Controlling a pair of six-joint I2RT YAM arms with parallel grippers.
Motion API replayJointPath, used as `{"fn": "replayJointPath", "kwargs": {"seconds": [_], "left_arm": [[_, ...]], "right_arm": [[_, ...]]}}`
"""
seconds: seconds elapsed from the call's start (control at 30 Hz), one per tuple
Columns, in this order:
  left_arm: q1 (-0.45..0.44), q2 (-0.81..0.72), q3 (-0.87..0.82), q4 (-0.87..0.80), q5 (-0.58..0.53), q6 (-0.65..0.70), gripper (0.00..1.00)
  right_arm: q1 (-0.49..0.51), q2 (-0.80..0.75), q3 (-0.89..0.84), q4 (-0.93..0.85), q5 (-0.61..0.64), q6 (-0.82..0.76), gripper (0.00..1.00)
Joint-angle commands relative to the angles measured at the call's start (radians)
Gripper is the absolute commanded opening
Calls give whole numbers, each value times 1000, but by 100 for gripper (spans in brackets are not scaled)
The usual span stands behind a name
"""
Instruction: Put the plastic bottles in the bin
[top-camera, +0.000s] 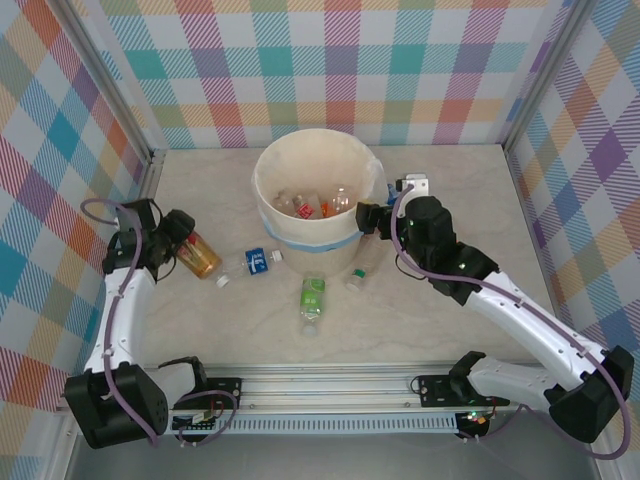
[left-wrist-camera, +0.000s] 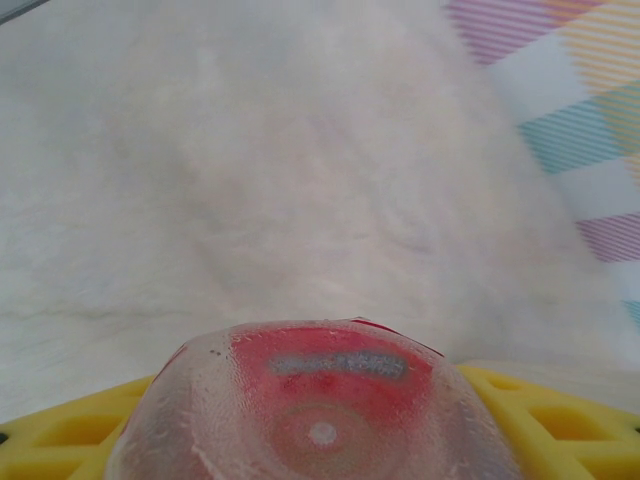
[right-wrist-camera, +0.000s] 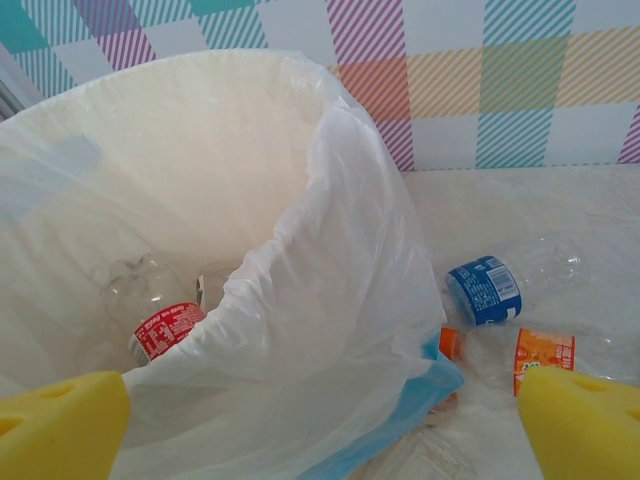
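Table (top-camera: 450, 330) was pale, with checked walls (top-camera: 330, 70) around it. Bin (top-camera: 270, 185) sat mid-table at the back; its liner (right-wrist-camera: 330, 250) was slumped inward at the right rim. Several bottles (top-camera: 315, 205) already lay in the bottom, one with a red label (right-wrist-camera: 165, 330).

Right claw (top-camera: 372, 218) was at the bin's right rim, jaws wide apart, nothing in them.

Left claw (top-camera: 185, 245) was well left of the bin, clamped on an orange bottle (top-camera: 200, 258) held up above the table; yellow pads (left-wrist-camera: 560, 420) flanked it on both sides.

Loose on the table, in front of the bin:
- blue-label bottle (top-camera: 250, 262), front-left
- green-label bottle (top-camera: 313, 298), straight ahead
- clear bottle (top-camera: 362, 262), front-right, just beside the bin wall under the right arm
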Motion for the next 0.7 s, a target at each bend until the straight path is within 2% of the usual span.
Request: {"fn": "replayJointPath", "kwargs": {"seconds": [0.0,0.17,0.33,0.53,0.67], "left_arm": [[-65,-33,93,-24,18,2,57],[-115,-43,232,-35,-13,22,57],[-147,-17,345,77,131,19,57],[-268,56,462,188,147,16,57],[-360,123,531,261,119,21,58]], "right_arm": [[-3,-32,-25,84,-6,-30,100],[-5,-56,-35,93,3,-43,100],[-4,-106,-86,158,-14,-48,100],[-4,-149,-116,169,-23,-31,100],[-4,-165,-117,147,-30,-22,100]]}}
